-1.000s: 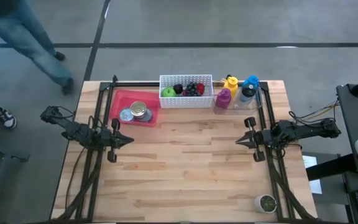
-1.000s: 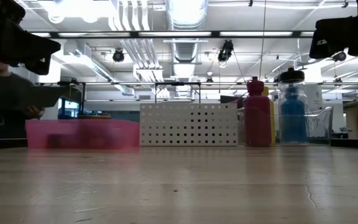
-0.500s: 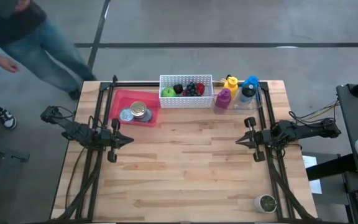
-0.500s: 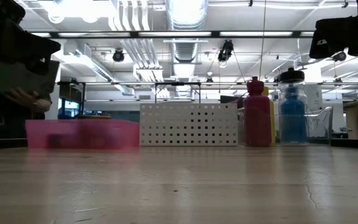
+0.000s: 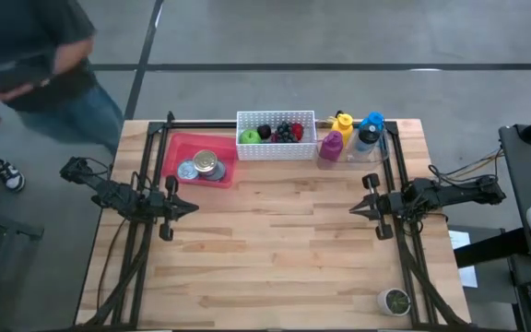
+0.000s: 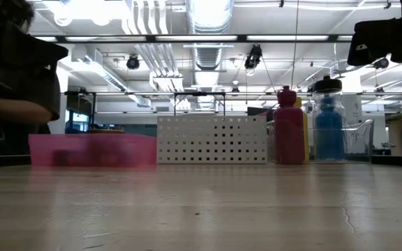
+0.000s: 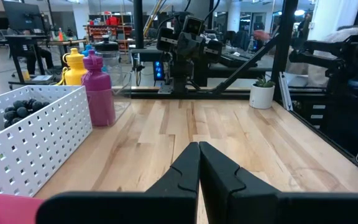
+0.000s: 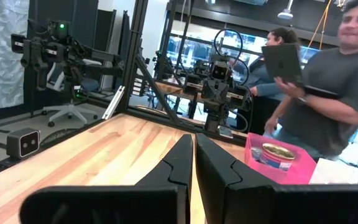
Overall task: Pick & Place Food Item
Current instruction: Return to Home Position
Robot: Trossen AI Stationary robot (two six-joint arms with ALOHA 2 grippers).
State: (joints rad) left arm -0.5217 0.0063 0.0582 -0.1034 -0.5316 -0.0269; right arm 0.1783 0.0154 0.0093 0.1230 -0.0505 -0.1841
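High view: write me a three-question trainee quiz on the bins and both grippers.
1. True or false: the green apple lies in the white bin.
2. The pink bin holds: A) bottles B) cans C) grapes.
3. Fill in: the left gripper and right gripper point at each other across the table, both ____ (open/shut).
Key: 1 true; 2 B; 3 shut.
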